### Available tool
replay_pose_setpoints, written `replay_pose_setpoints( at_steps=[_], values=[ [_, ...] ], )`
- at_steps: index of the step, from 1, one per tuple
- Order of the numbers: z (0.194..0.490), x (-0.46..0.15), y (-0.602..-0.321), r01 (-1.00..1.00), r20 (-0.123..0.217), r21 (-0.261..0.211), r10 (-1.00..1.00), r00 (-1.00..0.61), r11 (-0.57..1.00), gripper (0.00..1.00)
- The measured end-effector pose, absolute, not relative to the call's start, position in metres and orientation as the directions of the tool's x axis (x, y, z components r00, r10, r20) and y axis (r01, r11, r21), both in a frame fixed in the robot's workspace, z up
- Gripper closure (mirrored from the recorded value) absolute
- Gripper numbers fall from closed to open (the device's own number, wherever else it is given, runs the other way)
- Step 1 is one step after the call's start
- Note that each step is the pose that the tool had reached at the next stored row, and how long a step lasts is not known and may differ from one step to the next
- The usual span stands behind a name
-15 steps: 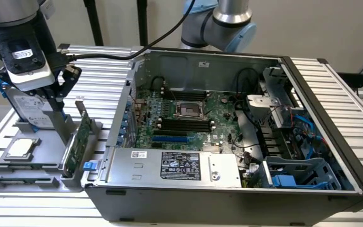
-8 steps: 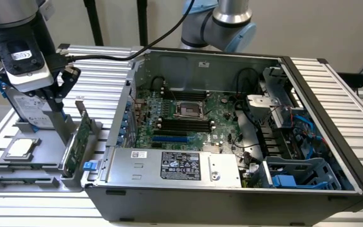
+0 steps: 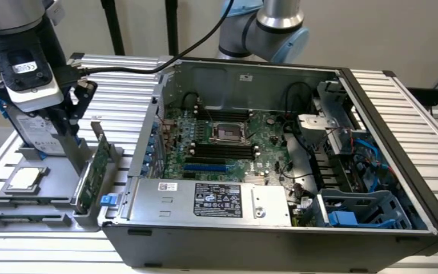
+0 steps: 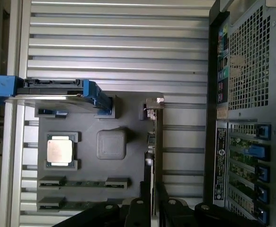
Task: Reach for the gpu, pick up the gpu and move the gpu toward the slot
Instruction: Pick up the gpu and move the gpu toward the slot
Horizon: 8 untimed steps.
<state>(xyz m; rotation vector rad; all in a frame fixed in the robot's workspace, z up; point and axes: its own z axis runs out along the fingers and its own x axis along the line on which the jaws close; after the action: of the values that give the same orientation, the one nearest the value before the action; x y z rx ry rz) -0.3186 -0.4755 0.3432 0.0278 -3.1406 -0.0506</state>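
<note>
The gpu is a thin green card standing on edge in the grey fixture, its silver bracket at the far end. In the wrist view the gpu is a dark line seen edge-on. My gripper hangs low over the fixture, right beside the card. Its two dark fingers stand nearly closed, with only a narrow gap between them, gripper. I cannot tell whether the fingers touch the card. The blue slot lies on the motherboard inside the open computer case.
On the fixture stand a silver hard drive with blue rails, a square silver chip and memory sticks. The case's rear panel rises close beside the card. A black cable runs overhead.
</note>
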Motion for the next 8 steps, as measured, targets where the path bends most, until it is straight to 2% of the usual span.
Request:
replay_pose_setpoints(
  at_steps=[3, 5, 6, 8],
  values=[
    [0.3432, -0.3186, -0.4755, -0.018, 0.0, 0.032, -0.018, -1.0, 0.999, 0.64],
    [0.3432, -0.3186, -0.4755, -0.018, 0.0, 0.032, -0.018, -1.0, 0.999, 0.64],
    [0.3432, -0.3186, -0.4755, -0.018, 0.0, 0.032, -0.018, -1.0, 0.999, 0.58],
    [0.3432, -0.3186, -0.4755, -0.018, 0.0, 0.032, -0.018, -1.0, 0.999, 0.58]
  ],
)
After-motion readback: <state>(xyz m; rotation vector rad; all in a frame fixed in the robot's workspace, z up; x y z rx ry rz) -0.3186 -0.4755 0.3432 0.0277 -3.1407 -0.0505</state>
